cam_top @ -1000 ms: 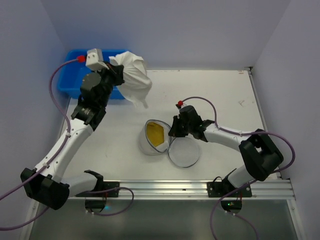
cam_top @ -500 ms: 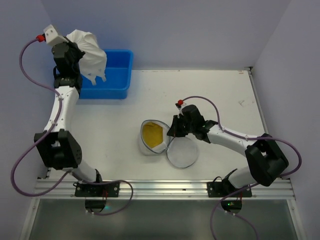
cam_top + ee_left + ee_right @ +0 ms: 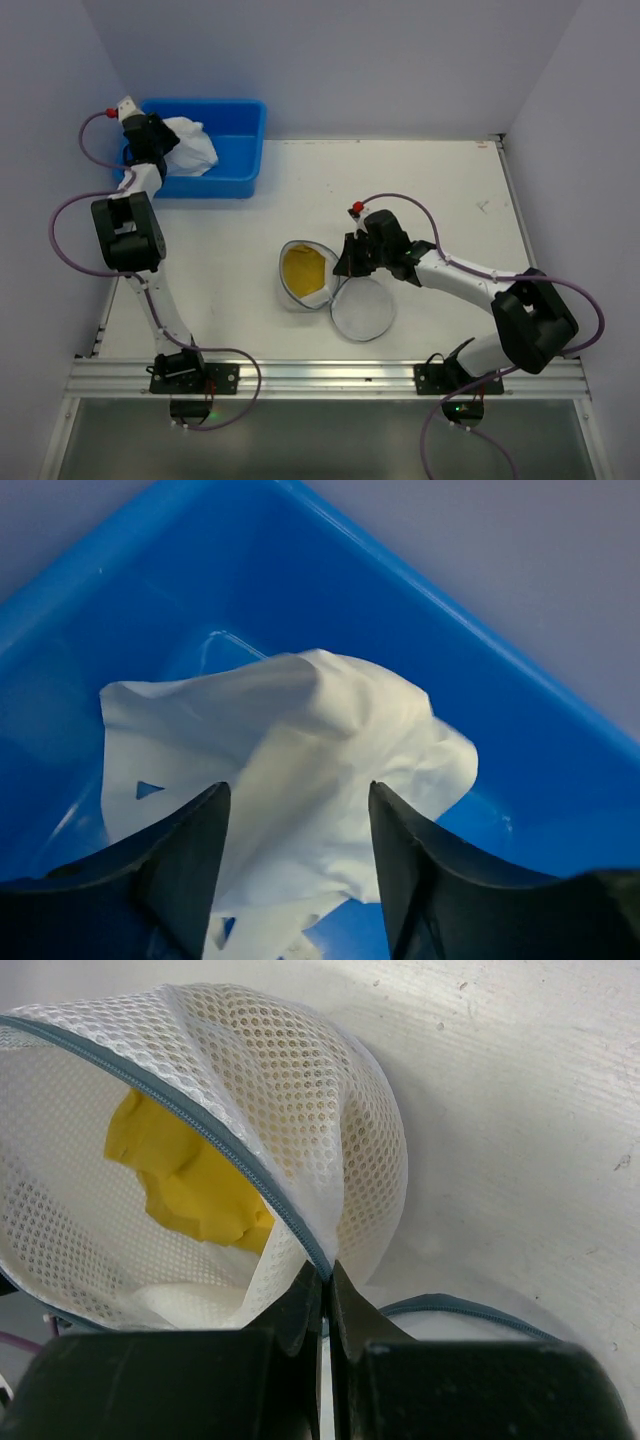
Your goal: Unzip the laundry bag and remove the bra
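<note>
The right fingers (image 3: 300, 1310) are pressed together, pinching the zipper rim of the laundry bag (image 3: 330, 1110). The bag gapes open on the desk (image 3: 430, 190) just ahead of them, with something yellow (image 3: 190, 1180) inside. The left fingers (image 3: 190, 870) stand partly spread, and the white bra (image 3: 320, 740) lies loosely between them in the blue tub (image 3: 520, 780).

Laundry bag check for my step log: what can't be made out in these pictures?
- Right wrist: the yellow item inside the laundry bag is partly hidden by mesh and the right tool; kind unclear.
- Left wrist: whether the left tool grips the white garment in the blue tub; the bottom edge cuts off the contact.
- Top external: the garment is too bunched to identify.
</note>
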`<state>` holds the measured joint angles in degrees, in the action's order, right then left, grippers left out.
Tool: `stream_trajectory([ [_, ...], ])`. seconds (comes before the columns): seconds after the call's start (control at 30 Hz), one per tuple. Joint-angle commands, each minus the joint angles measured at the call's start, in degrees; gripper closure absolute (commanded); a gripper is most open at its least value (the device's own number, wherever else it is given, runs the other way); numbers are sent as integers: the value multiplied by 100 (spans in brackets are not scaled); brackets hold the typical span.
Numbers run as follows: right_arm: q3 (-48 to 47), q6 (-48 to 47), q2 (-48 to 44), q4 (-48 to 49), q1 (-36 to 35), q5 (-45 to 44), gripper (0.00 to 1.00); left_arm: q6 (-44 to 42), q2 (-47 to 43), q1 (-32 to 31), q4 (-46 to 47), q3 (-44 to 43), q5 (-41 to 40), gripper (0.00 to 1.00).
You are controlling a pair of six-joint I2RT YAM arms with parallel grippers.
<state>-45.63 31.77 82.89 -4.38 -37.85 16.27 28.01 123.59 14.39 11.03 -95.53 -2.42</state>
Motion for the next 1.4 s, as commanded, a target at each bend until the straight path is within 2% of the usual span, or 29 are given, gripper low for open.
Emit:
stream_trajectory([
  [0.0, -192, -127, 60, -98, -4, 113, 100, 108, -238, 99, 304, -476, 487, 34],
  [0.1, -219, -101, 104, -89, -4, 25, 100, 204, -703, 73, 181, -144, 619, 9],
  [0.13, -253, -101, 122, -98, 5, 8, 100, 222, -879, 29, 146, 6, 593, 6],
  [0.2, -289, -101, 139, -150, -3, -124, 100, 231, -1424, -41, -3, 384, 506, 2],
  [0.37, -438, -162, 166, -405, -3, -396, 100, -41, -2786, -796, -1110, 1139, 58, 2],
  [0.43, -543, -171, 201, -449, -3, -537, 100, 151, -3181, -1164, -1619, 1509, 4, 2],
  [0.47, -587, -180, 218, -528, 5, -564, 100, 317, -3636, -1297, -1639, 1989, 213, 2],
  [0.5, -640, -189, 227, -555, -3, -590, 100, 424, -3866, -1377, -1674, 2211, 215, 3],
  [0.6, -816, -180, 245, -660, -3, -660, 100, 626, -4772, -2202, -1823, 3065, 426, 7],
  [0.73, -930, -197, 297, -713, 5, -730, 100, 864, -5624, -3652, -1937, 3751, 426, 13],
  [0.8, -966, -189, 306, -713, 5, -766, 100, 917, -5767, -4440, -2077, 3918, 295, 16],
  [0.93, -957, -189, 342, -643, 5, -836, 100, 1145, -5873, -5393, -2245, 4164, -345, 23],
  [1.0, -870, -189, 333, -590, -3, -845, 100, 1312, -5785, -5796, -2228, 4296, -488, 29],
  [1.1, -781, -162, 307, -537, 5, -871, 100, 1391, -5460, -6219, -2236, 4367, -751, 35],
  [1.2, -702, -162, 263, -537, 5, -889, 100, 1383, -5126, -6273, -2341, 4402, -909, 42],
  [1.27, -658, -162, 228, -537, -3, -906, 100, 1374, -5029, -6273, -2455, 4464, -1260, 46],
  [1.37, -562, -127, 166, -520, 5, -933, 100, 1322, -4880, -6273, -2807, 4473, -1849, 48],
])
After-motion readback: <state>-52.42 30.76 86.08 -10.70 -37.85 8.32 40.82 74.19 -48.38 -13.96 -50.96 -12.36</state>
